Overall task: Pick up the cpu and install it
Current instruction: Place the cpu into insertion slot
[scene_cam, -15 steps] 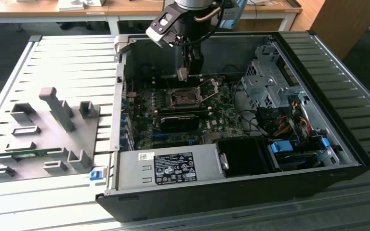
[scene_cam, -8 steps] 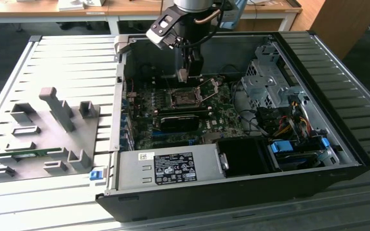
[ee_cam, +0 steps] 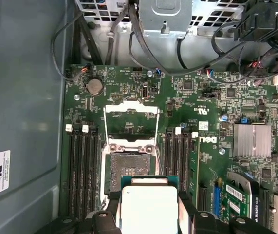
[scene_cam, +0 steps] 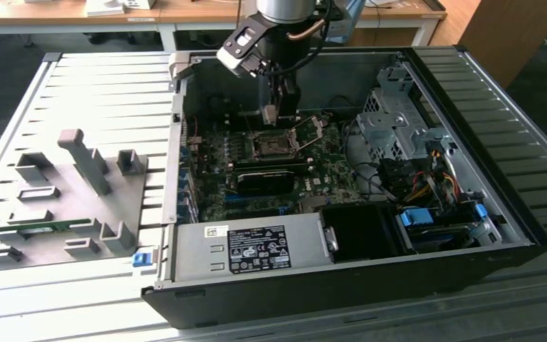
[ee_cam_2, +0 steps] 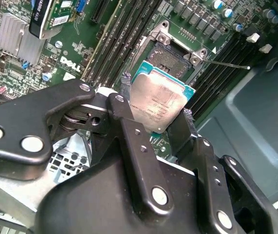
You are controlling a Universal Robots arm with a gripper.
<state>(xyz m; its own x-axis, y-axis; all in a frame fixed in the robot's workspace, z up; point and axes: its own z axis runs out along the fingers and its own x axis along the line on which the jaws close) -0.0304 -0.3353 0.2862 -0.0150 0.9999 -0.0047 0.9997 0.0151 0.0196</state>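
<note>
Fingers (ee_cam_2: 135,141) clamp the faintly printed cpu (ee_cam_2: 159,100) over the socket (ee_cam_2: 170,57).

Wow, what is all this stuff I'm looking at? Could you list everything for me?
computer case: one, black, open, on the slatted table
motherboard: one, green, inside the case
socket: one, metal-framed, lid raised, on the motherboard
cpu: one, silvery top, held over the motherboard near the socket
heatsink: one, silver, on the motherboard
power supply: one, grey, at the case's near edge
cables: several, mixed colours, in the case at the exterior view's right
fixture block: one, grey, on the table at the exterior view's left
memory stick: one, green, lying in the fixture block
arm: one, silver and black, above the case
fingers: two, black, shut on the cpu
</note>
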